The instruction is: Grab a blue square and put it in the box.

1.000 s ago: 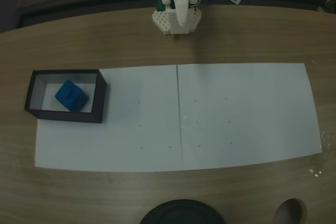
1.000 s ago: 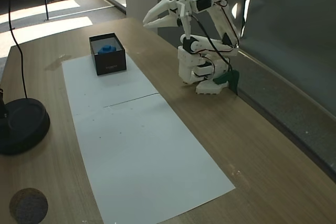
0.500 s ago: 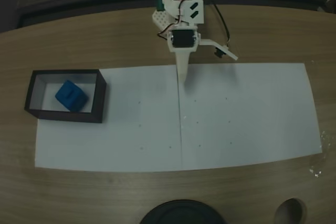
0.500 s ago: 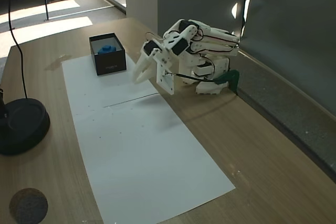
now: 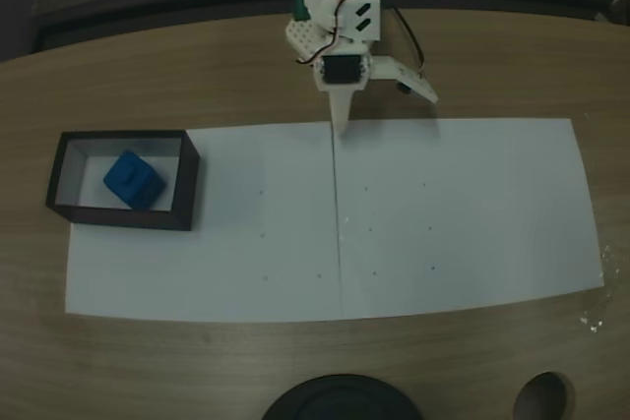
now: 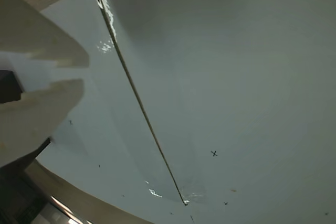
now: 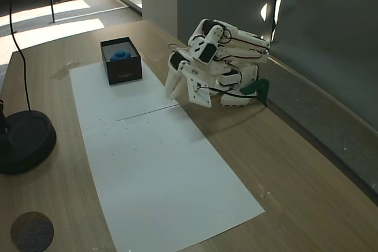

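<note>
- The blue square (image 5: 134, 180) lies inside the box (image 5: 187, 192), on its white floor and tilted at an angle to the walls; in the other fixed view its top shows above the black rim (image 7: 120, 55).
- The box (image 7: 121, 70) stands on the end of the white paper sheets (image 5: 463, 213) that is at the left in the top-down fixed view, well apart from the arm.
- The fingers (image 5: 341, 125) are pressed together into one pale point with nothing between them, aimed down at the far edge of the paper, right at the seam (image 5: 336, 213) where the two sheets meet.
- In the angled fixed view the fingers (image 7: 172, 91) hang low over the tabletop (image 7: 283, 163), with the folded white arm (image 7: 221, 45) behind them near the far edge.
- In the wrist view the fingers (image 6: 79, 74) enter from the left, lying close against each other above the paper, with the seam (image 6: 137, 98) running diagonally beside them.
- A round black base (image 7: 23, 140) sits at the near edge of the tabletop.
</note>
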Controlling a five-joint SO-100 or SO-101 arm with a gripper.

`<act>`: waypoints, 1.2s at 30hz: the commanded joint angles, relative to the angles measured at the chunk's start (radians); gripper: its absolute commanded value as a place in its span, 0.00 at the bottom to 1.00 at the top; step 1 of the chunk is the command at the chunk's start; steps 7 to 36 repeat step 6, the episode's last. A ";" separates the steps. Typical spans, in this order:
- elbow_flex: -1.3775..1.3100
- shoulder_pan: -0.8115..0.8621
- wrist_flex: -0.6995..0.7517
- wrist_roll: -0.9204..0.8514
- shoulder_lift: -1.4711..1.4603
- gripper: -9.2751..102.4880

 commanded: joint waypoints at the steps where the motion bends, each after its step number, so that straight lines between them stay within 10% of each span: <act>1: -0.058 -0.002 0.011 0.006 0.023 0.08; 36: -0.058 -0.002 0.011 0.006 0.023 0.08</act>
